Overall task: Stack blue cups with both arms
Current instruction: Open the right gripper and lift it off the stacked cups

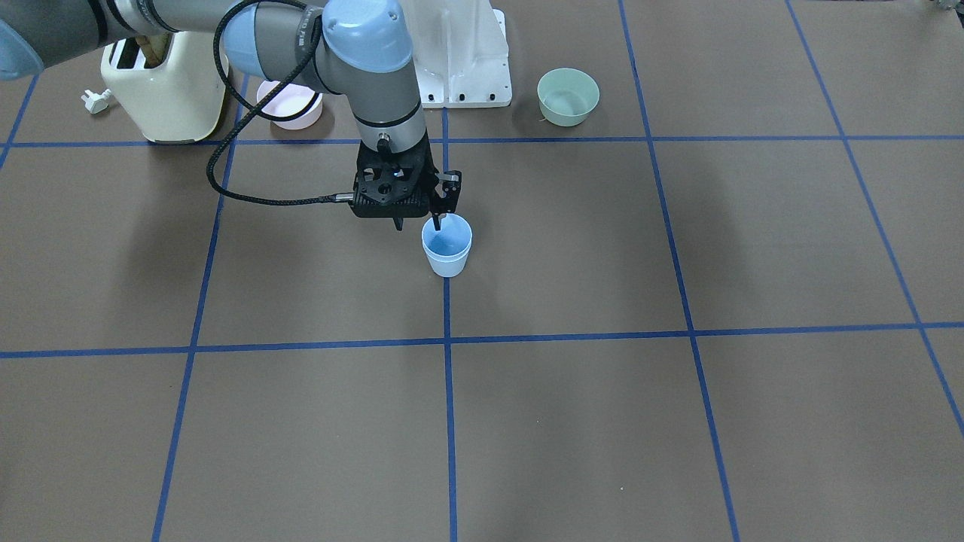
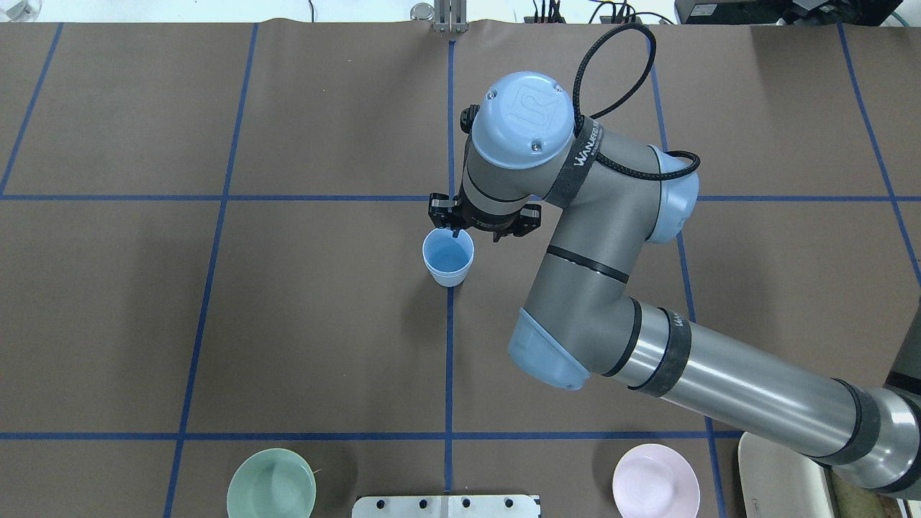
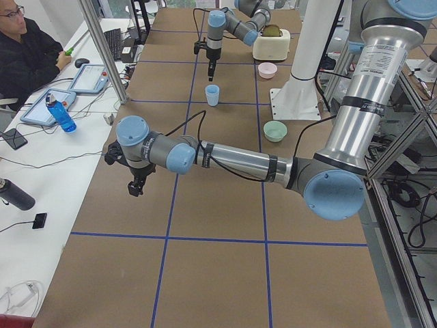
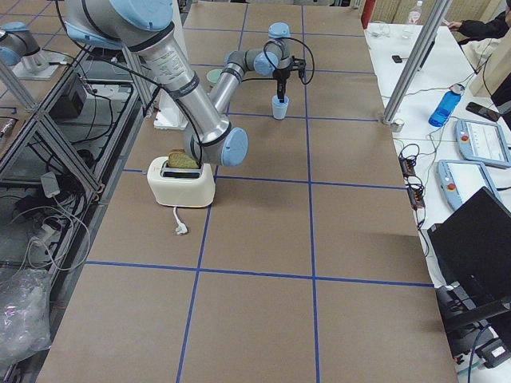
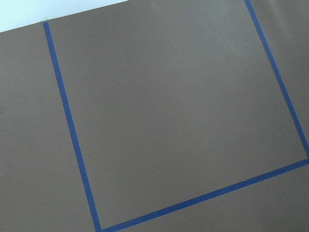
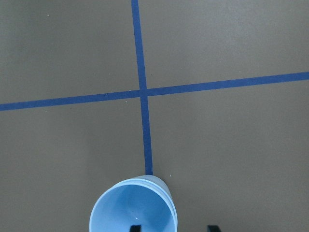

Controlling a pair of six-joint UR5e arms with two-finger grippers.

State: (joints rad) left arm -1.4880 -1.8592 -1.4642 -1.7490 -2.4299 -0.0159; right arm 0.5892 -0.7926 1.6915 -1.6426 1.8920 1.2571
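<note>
The blue cups [image 1: 447, 252] stand upright on the centre tape line, one nested in the other; two rims show in the right wrist view [image 6: 130, 208]. They also show in the overhead view [image 2: 447, 259]. My right gripper [image 1: 418, 220] hangs just above them, open. One finger is above the cup mouth and the other is outside the wall, as the right wrist view [image 6: 174, 227] shows. My left gripper [image 3: 136, 186] shows only in the exterior left view, over the table's operator-side edge, far from the cups. I cannot tell whether it is open or shut.
A cream toaster [image 1: 162, 90], a pink bowl [image 1: 290, 105] and a pale green bowl [image 1: 568, 96] stand near the white pedestal base [image 1: 463, 53] on the robot's side. The left wrist view shows only brown table with blue tape lines and a white surface past its edge.
</note>
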